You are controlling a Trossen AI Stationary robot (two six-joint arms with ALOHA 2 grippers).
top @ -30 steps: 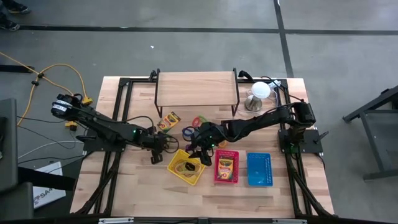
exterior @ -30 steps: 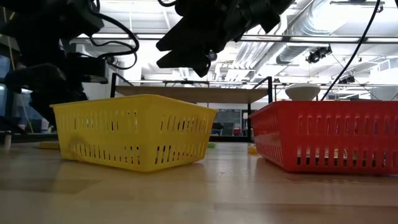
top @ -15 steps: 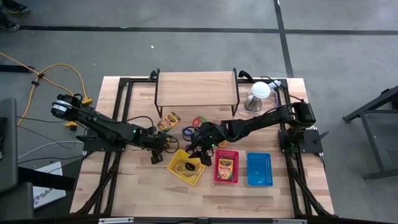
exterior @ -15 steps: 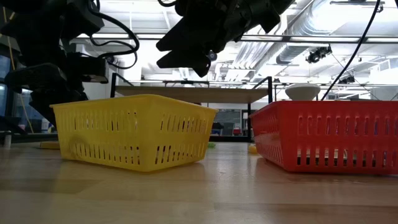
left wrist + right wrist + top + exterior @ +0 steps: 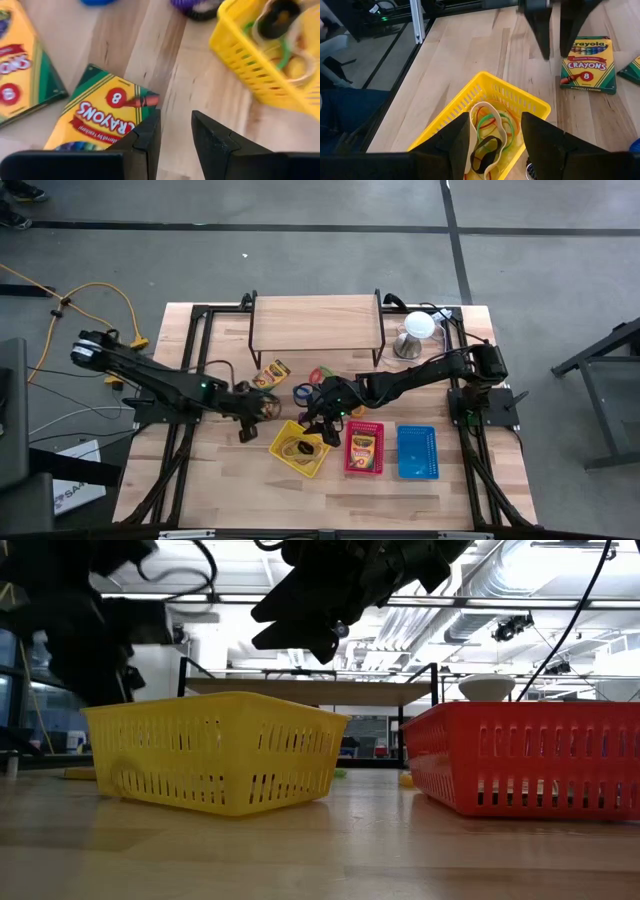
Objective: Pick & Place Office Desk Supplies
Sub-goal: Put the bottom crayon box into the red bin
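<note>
High view: sorting looks partly done. The yellow basket [image 5: 298, 448] holds rubber bands, the red basket [image 5: 364, 448] a crayon box, the blue basket [image 5: 417, 452] looks empty from here. Loose crayon boxes [image 5: 270, 373] and coloured rings [image 5: 318, 375] lie between the baskets and the wooden shelf [image 5: 316, 323]. The left pincer [image 5: 245, 420] sits beside the yellow basket; the right pincer [image 5: 322, 418] hangs over that basket's far corner, so the arms are near each other.

Low view: yellow and red baskets stand apart, with bare tabletop [image 5: 330, 850] in front.

Left wrist view: left pincer, narrowly spread and empty, hovers by a crayon box [image 5: 105, 115], the basket wall close.

Right wrist view: right pincer, spread and empty, above the rubber bands [image 5: 487, 132].
</note>
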